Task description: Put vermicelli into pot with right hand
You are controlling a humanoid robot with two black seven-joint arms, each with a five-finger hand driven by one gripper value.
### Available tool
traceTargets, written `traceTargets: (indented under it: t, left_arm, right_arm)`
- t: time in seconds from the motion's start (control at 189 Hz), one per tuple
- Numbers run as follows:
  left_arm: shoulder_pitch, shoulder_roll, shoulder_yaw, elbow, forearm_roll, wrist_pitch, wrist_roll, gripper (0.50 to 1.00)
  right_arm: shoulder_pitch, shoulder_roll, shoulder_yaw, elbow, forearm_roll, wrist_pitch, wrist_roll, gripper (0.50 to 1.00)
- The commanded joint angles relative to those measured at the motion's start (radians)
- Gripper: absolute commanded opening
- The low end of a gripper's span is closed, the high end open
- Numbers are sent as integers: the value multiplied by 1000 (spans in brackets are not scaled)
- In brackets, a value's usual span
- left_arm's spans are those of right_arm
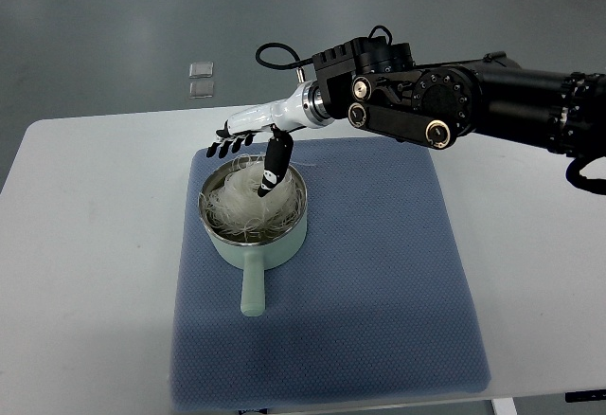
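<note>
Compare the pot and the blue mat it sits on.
The pot is pale green, round and raised, with a handle pointing toward the camera; the blue mat is flat, rectangular and textured. The pot holds white vermicelli; the mat carries only the pot. Both rest on the white table.

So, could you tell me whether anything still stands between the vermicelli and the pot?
Nothing visible does. The vermicelli already lies piled inside the pot on the blue mat, and the right hand hovers over its far rim, thumb pointing down into the strands.
</note>
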State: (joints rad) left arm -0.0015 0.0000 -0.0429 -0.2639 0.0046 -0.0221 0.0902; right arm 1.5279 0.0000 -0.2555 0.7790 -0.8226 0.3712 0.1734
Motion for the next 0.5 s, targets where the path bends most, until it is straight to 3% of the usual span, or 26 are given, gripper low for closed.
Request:
traceTargets:
  t: [0.0,0.116,0.27,0.492]
  left_arm:
    - [0,0,0,0,0,1,0,1000]
    - [0,0,-2,0,0,1,-1,1000]
    - [0,0,-2,0,0,1,0,1000]
    - [0,0,3,-3,0,-1,0,1000]
  right_arm:
    - [2,0,55,0,2,0,0,895]
    - [-21,-17,202,2,5,-3,3,895]
    - [-164,-94,472,3,85,-18,3,895]
    - [-449,-130,887,3,111,-163,69,911]
